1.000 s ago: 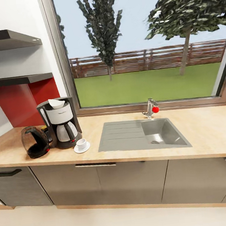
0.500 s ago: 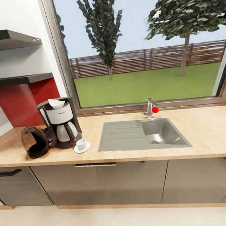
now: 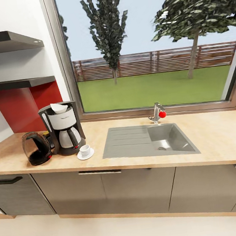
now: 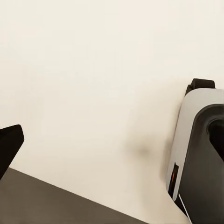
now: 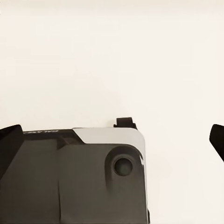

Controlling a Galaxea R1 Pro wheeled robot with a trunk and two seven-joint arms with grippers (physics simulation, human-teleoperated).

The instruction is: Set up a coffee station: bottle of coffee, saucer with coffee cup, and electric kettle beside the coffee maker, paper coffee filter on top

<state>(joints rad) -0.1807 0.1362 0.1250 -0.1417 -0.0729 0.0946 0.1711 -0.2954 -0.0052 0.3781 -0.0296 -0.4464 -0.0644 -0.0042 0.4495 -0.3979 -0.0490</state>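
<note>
Beige wood-look slab forms the countertop (image 3: 216,139), which is seen from the head view running across the scene above grey cabinet fronts (image 3: 138,189). Near its left end the coffee maker (image 3: 63,128) is stood upright, and the paper coffee filter (image 3: 59,108) is seated in its open top. Just to its left, the electric kettle (image 3: 36,148) is set on the slab, close against the machine. A small patch of brownish gold, possibly the cap of the bottle of coffee (image 3: 46,134), is glimpsed between kettle and machine; the rest is hidden. In front of the machine and slightly to its right, the saucer (image 3: 85,154) is laid flat with the coffee cup (image 3: 85,149) resting on it. Further right, a steel sink (image 3: 146,140) with a tap (image 3: 157,113) is sunk into the slab below a large window (image 3: 150,47). On the wall at upper left the kitchen shelf (image 3: 16,84) is mounted, with a second dark shelf above it.

From the right wrist view, the right gripper (image 5: 114,140) is shown spread wide, one dark fingertip at each edge, with nothing between them, above pale floor and the robot's base. From the left wrist view, two dark fingertips are seen, the left one over the floor and the right one against the robot's base; that gripper is spread wide.
</note>
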